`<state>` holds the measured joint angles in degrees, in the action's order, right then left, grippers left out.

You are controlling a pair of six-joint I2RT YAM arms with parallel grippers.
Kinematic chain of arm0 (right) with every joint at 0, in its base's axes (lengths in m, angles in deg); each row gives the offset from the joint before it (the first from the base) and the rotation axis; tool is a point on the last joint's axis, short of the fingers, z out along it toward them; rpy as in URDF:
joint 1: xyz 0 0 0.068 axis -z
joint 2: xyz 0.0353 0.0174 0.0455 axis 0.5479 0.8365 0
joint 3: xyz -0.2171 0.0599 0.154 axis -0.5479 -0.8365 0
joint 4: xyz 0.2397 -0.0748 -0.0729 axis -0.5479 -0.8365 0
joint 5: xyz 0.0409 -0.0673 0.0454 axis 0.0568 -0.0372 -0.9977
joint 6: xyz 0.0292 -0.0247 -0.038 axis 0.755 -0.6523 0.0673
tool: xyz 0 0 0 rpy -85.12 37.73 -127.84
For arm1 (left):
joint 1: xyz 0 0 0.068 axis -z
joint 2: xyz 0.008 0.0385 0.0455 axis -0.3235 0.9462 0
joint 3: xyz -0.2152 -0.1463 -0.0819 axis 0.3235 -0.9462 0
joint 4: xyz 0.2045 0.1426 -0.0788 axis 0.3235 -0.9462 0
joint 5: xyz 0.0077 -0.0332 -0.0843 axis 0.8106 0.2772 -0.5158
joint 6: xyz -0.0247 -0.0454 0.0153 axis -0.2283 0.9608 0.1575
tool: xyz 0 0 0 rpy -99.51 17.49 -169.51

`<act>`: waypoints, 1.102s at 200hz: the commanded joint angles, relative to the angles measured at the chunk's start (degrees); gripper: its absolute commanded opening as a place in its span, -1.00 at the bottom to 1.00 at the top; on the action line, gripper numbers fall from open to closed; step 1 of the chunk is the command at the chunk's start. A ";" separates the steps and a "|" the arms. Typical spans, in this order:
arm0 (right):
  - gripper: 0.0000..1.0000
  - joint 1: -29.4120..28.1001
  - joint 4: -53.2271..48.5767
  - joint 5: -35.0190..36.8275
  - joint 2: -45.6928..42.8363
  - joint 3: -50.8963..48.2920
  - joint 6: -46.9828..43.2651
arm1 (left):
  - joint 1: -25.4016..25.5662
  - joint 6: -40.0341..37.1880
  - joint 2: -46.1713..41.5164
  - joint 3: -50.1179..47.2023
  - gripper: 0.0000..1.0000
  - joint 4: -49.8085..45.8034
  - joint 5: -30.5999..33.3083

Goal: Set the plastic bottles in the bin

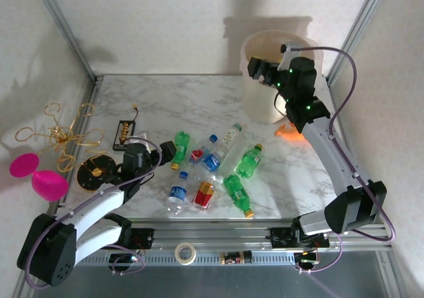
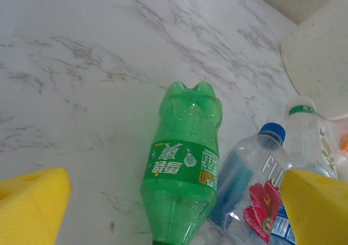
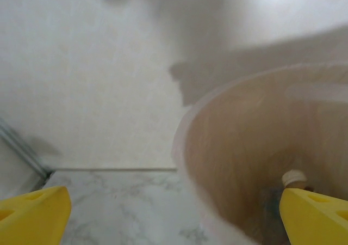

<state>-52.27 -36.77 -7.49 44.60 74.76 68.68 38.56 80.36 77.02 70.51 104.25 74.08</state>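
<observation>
Right now, my right claw [image 1: 260,71] hangs over the bin [image 1: 246,49], which stands at the far right corner of the table [image 1: 132,99]. Its jaws are spread wide with nothing between them. In the right wrist view the yellow fingers [image 3: 32,215] frame the bin's inner wall, and low inside I make out 1 pale-capped bottle [image 3: 294,177]. I read this pose as a drop position: above the rim, so that anything let go lands inside rather than beside it.

My left claw [image 1: 165,153] sits low at the left edge of the bottle cluster [image 1: 212,169], jaws likewise fully spread and empty. I take that as a line-up for a pick. In the left wrist view the green bottle [image 2: 182,169] lies on its side between the 2 fingers, lobed base pointing away from the claw and neck toward it, somewhat nearer the finger on the view's right.

The Fiji bottle [image 2: 255,190] lies just beside the green one, possibly touching it, and partly behind that same finger. My judgement is that closing from here could catch both.

About 9 bottles lie on the marble in the near middle, well apart from the bin. An orange toy [image 1: 289,132] rests near the bin's base and is not part of the job.
</observation>
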 commanded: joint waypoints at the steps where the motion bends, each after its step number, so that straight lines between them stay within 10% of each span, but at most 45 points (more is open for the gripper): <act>1: 0.98 -1.38 1.60 -2.12 -3.67 -4.09 -0.39 | 0.41 -2.12 1.88 2.37 0.94 -1.75 -2.78; 93: 0.98 -4.77 10.41 -10.94 -12.26 -27.41 6.70 | 4.90 -1.37 13.10 6.08 0.71 -0.40 1.65; 220: 0.98 -5.08 7.69 -9.67 -8.75 -27.13 3.37 | 7.30 -3.51 26.04 11.81 0.45 0.67 5.60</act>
<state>-56.91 -29.19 -18.11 36.16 47.13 73.83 45.42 78.00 101.56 80.34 103.82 77.36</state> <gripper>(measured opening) 0.987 0.735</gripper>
